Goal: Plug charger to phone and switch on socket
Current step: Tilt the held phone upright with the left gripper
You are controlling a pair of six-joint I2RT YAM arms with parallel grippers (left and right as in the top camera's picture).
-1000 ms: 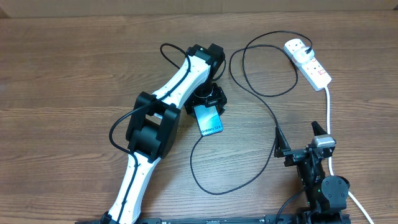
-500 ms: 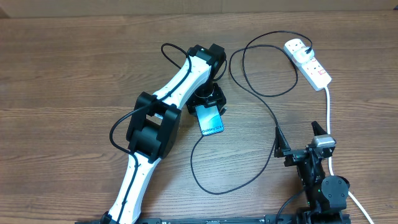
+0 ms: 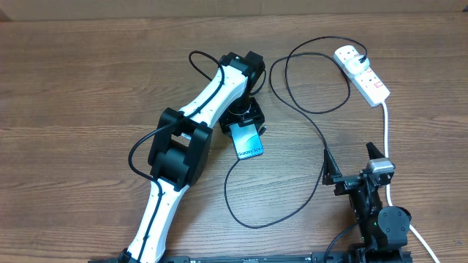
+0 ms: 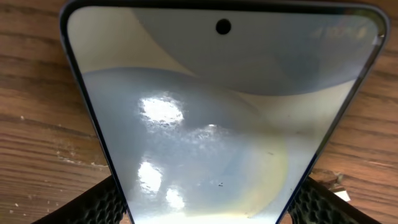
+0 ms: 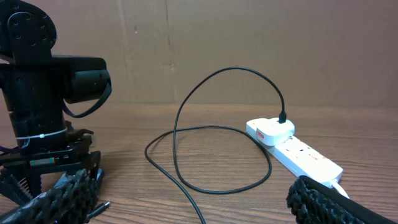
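Phone (image 3: pixel 248 141) lying mid-surface, its far end sitting between fingers (image 4: pixel 93 205) of left tool (image 3: pixel 245 119); cannot tell whether they are clamping it. Right tool (image 3: pixel 349 155) idling near right, jaws apart, holding nothing. Charger (image 3: pixel 322 135) looping from socket (image 3: pixel 363 74), far right.

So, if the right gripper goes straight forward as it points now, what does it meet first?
Probably the charger cable's loop, lying just ahead; the socket is further, to the right.

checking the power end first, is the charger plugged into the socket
Plugged in: the charger ends in a white plug seated on the socket, at its far end.
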